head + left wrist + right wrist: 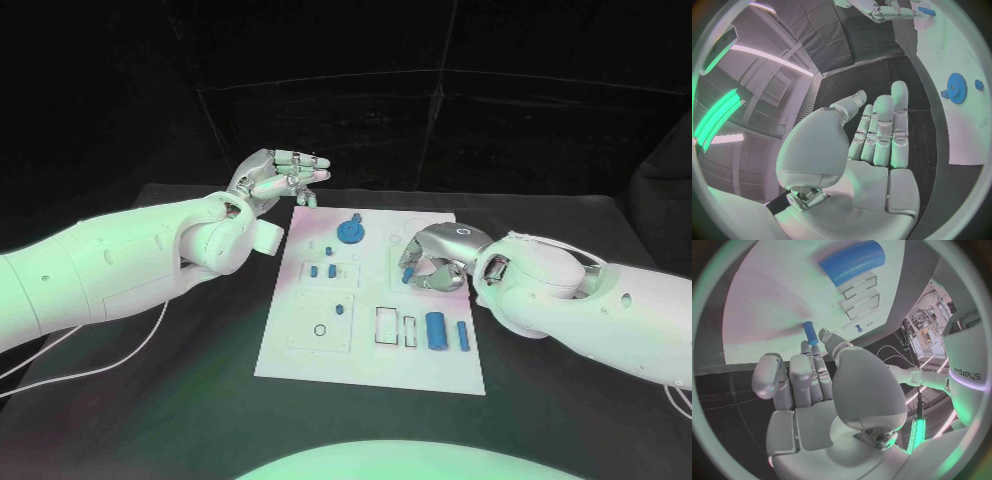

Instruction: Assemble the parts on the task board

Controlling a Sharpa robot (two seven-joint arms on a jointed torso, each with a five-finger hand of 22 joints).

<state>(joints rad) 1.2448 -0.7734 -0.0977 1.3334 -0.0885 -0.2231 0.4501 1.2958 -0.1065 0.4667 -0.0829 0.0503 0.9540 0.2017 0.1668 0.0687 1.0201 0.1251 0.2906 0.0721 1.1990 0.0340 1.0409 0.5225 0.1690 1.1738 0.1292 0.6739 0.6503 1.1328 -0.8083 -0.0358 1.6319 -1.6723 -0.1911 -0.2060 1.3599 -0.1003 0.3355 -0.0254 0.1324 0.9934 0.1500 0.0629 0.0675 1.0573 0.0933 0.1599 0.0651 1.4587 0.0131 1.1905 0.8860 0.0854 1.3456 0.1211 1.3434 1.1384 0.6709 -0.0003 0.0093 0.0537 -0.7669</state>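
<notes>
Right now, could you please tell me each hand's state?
Left hand: open, holding nothing.
Right hand: holding a small blue peg at its fingertips.

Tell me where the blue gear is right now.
In the head view the blue gear sits at the far end of the task board, between the raised left hand and the right hand.

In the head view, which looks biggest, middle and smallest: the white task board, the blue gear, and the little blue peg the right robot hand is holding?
1. The task board, by far the biggest.
2. The blue gear.
3. The blue peg, partly hidden in the right robot hand, so its full size is unsure.
</notes>
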